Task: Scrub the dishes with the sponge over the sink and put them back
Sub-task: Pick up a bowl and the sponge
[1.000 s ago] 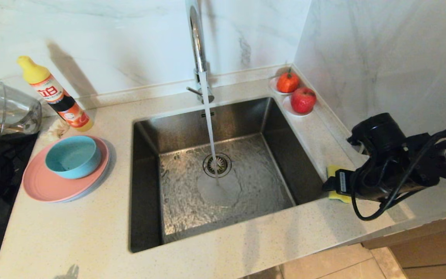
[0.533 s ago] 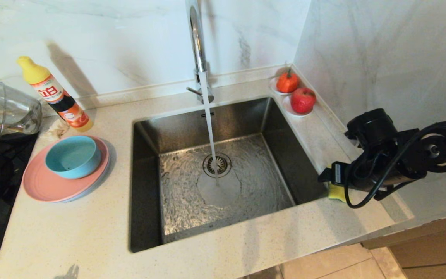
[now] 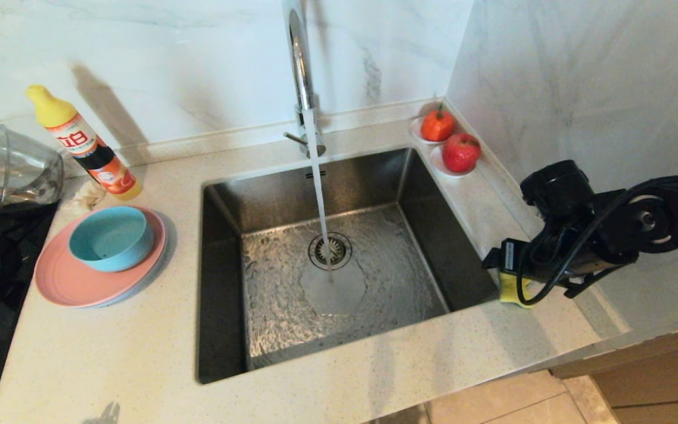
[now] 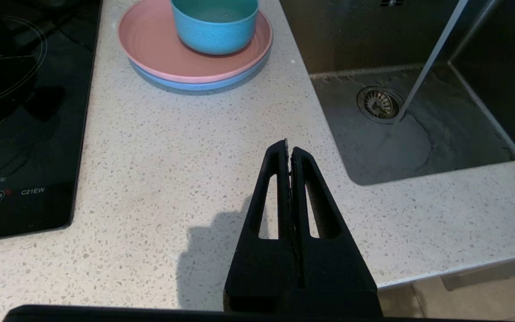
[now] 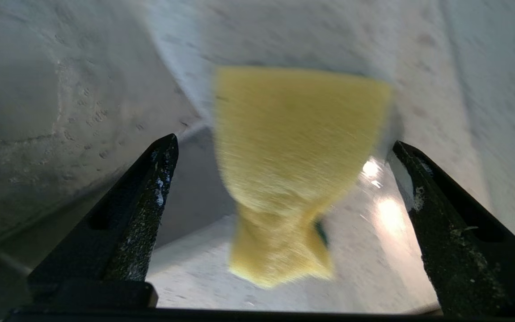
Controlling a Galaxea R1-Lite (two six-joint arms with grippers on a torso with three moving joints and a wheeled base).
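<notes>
**Two risks at the sponge pickup, sink edge**

Two failure modes, biggest first. The sink (image 3: pixel 268 176) has the faucet (image 3: pixel 299 65) running, and the sponge (image 3: pixel 508 290) sits on the counter (image 3: pixel 139 353) right at the sink's right rim; a sideways nudge from the right claw (image 5: pixel 284 152) could tip it into the basin. Second: the fingers stand wide apart either side of the sponge without gripping it, and closing off-centre would likely pinch a corner and drop it.

The dishes are stacked on the counter left of the sink: bowl (image 3: pixel 110 238) on the pink plate (image 3: pixel 68 282), grey-blue plate (image 4: pixel 195 84) underneath, all untouched. Left claw (image 4: pixel 289 150) parked, fingers pressed together, over the counter left of the sink.

Hard to read: the arm covers most of the sponge in the head view, the right wrist view is smeared, and only a sliver of green side shows. Can't tell if a finger touches the sponge.
</notes>
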